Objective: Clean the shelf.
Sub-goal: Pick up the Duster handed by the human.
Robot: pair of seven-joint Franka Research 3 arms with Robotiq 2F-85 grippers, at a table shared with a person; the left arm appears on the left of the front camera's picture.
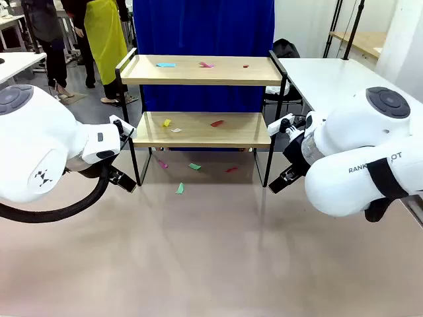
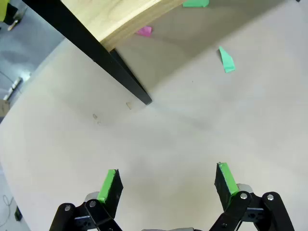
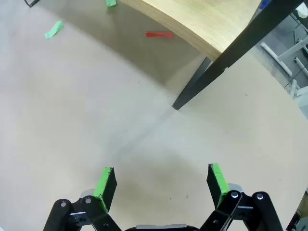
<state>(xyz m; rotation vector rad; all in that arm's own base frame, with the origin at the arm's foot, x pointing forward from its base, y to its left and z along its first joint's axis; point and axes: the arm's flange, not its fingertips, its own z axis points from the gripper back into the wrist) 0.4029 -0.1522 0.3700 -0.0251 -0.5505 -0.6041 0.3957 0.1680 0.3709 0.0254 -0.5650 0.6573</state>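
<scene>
- Green pads (image 2: 109, 185) of the left tool (image 2: 167, 179) stand spread wide with nothing between them, over bare beige worktop (image 2: 159, 139).
- Ahead of that tool, slightly toward its left finger, a black leg (image 2: 127, 79) of the shelf (image 2: 96, 14) meets the worktop. The shelf's lower board (image 2: 125, 21) of pale wood lies beyond the leg.
- Farther ahead, on the right-finger side, lies a green paper scrap (image 2: 226, 60). A pink scrap (image 2: 144, 31) lies just past the leg, under the board's edge.
- The right tool (image 3: 162, 179) is likewise spread and empty over the worktop.
- Ahead of it, toward its right finger, the second leg (image 3: 199, 84) lands on the worktop. A red strip (image 3: 159, 34) lies beyond in the board's shadow, and a green strip (image 3: 54, 29) lies well off toward the left finger.
- From the front, the shelf stands on the worktop between the two tools, each near one front leg and pointing inward.
- The upper board (image 1: 188, 71) carries a light blue scrap (image 1: 166, 65), a pink bit (image 1: 207, 65) and a small red bit (image 1: 246, 66).
- On the lower board lie a yellow scrap (image 1: 166, 123), a white scrap (image 1: 176, 130) and a red scrap (image 1: 217, 123).
</scene>
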